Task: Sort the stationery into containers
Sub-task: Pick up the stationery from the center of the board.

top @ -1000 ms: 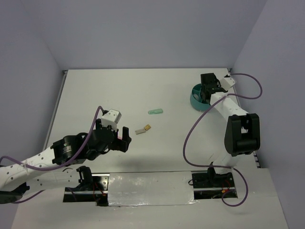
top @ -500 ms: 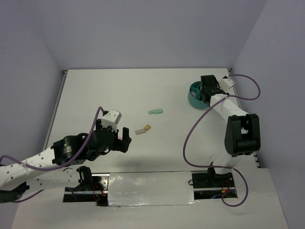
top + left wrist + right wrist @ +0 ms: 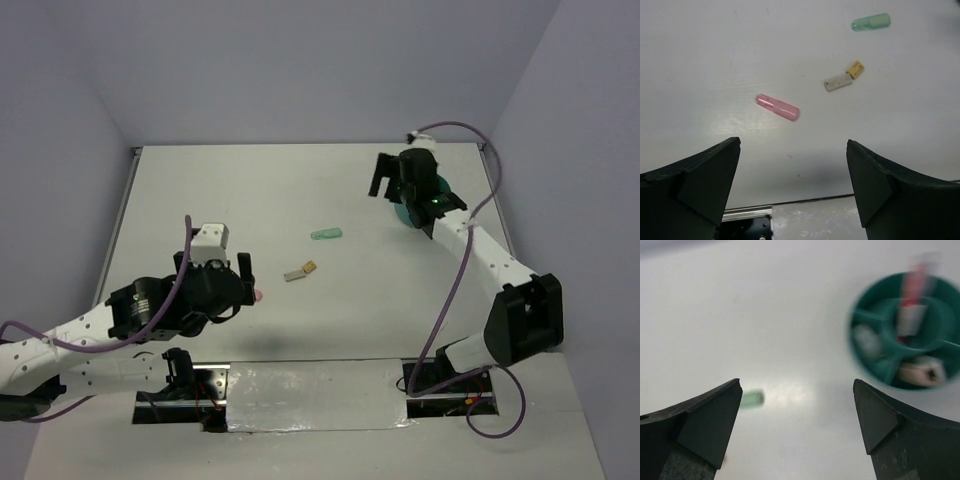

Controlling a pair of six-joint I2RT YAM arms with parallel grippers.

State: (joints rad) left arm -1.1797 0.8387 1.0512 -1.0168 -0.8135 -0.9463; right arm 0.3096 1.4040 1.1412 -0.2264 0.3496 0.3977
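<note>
1. The left gripper point(image 3: 792, 146) is spread wide and carries nothing. It hangs over the pink capsule point(image 3: 777, 107), which lies on the table with its long axis running from 10 to 4 o'clock in the wrist view. If the jaws close across that slant, the round body will likely roll or squirt out.
2. The grey-tan block point(image 3: 842, 80) lies near the pink capsule, at its 2 o'clock. A jaw this far apart could nudge it on the way down.
3. The right gripper point(image 3: 797, 387) is also open and empty. The mint-green capsule point(image 3: 752, 398) sits at 8 o'clock in its wrist view, just beside one finger. A descent from here could land on the capsule rather than around it.
4. The teal organiser cup point(image 3: 853, 335) stands at 2 o'clock in the right wrist view, directly under the right arm in the top view, so the forearm could clip it.
5. Its compartments already hold blurred items, so a dropped piece may strike a divider and bounce out.
</note>
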